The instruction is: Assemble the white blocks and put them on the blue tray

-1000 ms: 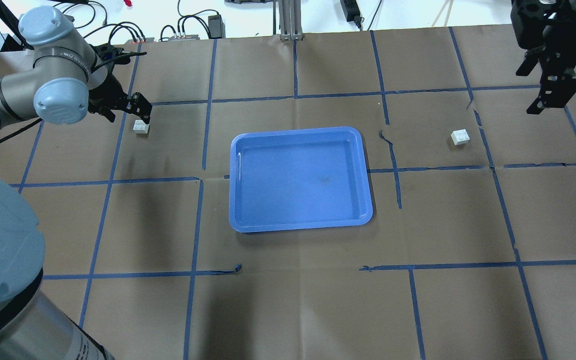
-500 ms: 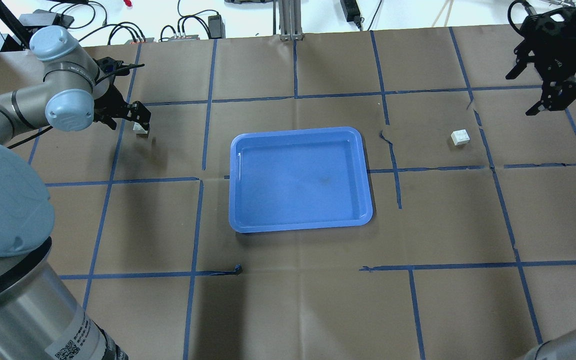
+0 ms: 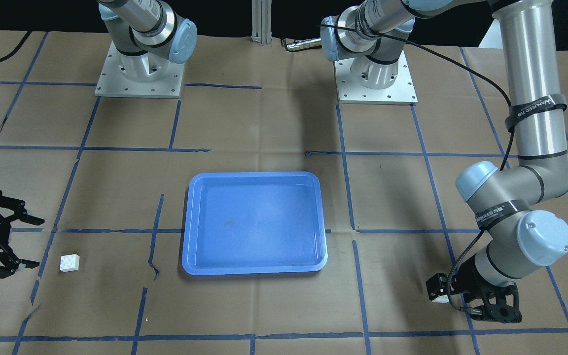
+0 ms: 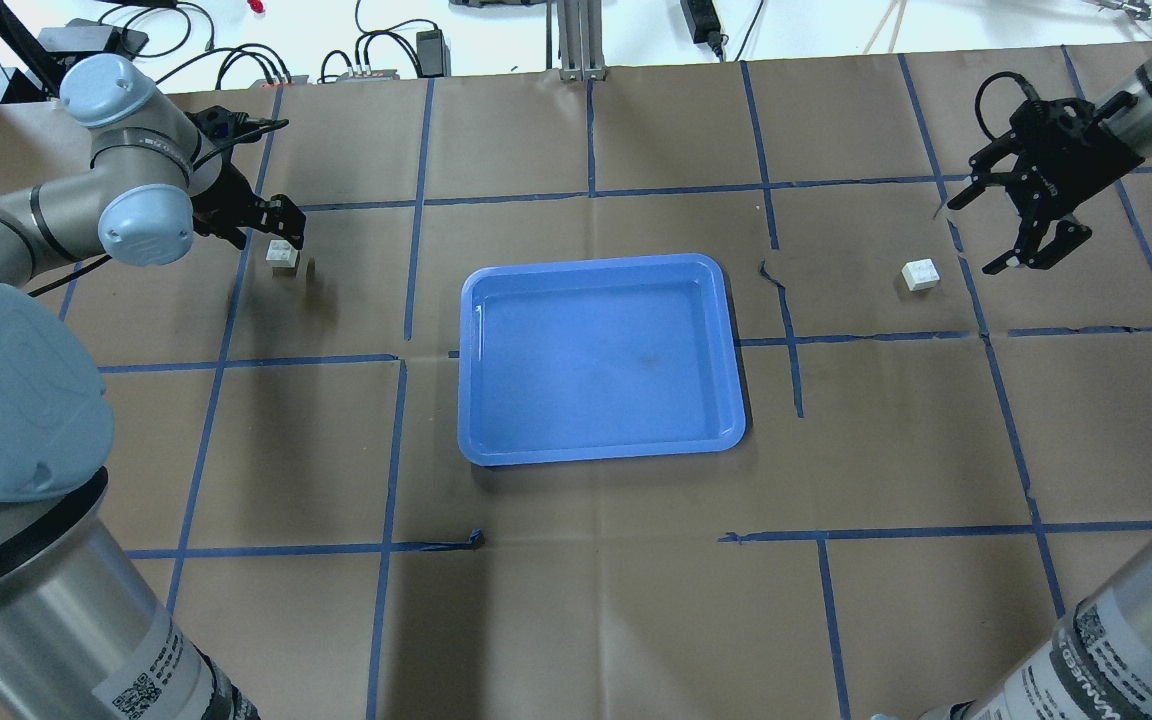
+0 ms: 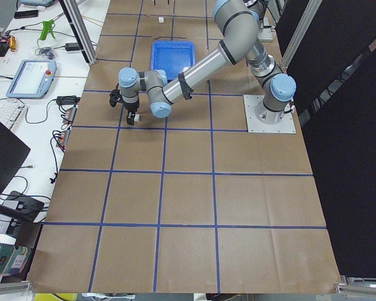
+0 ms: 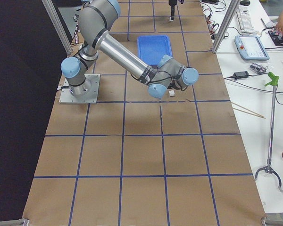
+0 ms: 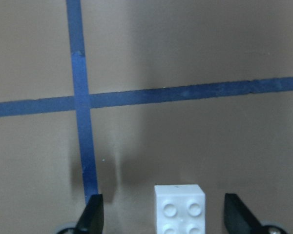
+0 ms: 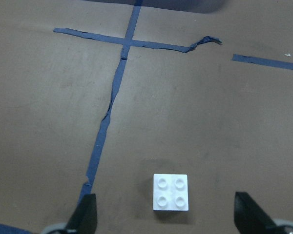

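One white block (image 4: 282, 254) lies on the brown paper at the far left. My left gripper (image 4: 281, 236) is low over it and open. In the left wrist view the block (image 7: 179, 208) sits between the spread fingertips (image 7: 94, 215) without touching them. The other white block (image 4: 920, 274) lies at the right. My right gripper (image 4: 973, 237) is open just beside it, and the block (image 8: 171, 192) shows between its fingers (image 8: 248, 214) in the right wrist view. The blue tray (image 4: 596, 262) is in the middle, with nothing in it.
Blue tape lines cross the brown paper, some torn and lifted near the right block (image 4: 774, 275). Cables and power supplies (image 4: 366, 60) lie past the table's far edge. The arm bases (image 3: 138, 74) stand on the robot's side.
My right gripper has swung down from the far right corner to beside the right block. My left gripper has lowered around the left block.
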Controlling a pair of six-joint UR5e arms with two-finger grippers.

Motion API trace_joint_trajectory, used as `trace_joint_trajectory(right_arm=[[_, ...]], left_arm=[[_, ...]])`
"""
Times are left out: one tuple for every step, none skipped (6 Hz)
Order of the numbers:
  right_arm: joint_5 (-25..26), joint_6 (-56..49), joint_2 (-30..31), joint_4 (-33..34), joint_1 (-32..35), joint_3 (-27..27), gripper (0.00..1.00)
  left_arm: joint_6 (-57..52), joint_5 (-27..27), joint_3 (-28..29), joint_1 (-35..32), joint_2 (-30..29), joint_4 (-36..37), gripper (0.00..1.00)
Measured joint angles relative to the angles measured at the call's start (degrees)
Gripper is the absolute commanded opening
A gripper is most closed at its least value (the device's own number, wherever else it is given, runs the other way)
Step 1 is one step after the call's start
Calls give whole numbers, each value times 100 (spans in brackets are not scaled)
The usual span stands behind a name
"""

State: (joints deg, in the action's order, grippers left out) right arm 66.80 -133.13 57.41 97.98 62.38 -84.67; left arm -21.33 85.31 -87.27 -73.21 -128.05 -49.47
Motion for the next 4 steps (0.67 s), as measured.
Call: trace_joint_trajectory(right_arm=[[-134,-62,-261,255,-2,-6,100],[-227,-85,-466,439,-1,-8,100],[-257,-95,-608,507,1,-7,100],[-262,-91,-664,521,2,-8,100]], left_arm=[[-13,-4,-4,0,-6,-38,21],[-18,-5,-18,0,-8,-63,16],[-28,-5,-41,0,-6,-87,8],[-46,-2,-37,-1,-1,-172,5]])
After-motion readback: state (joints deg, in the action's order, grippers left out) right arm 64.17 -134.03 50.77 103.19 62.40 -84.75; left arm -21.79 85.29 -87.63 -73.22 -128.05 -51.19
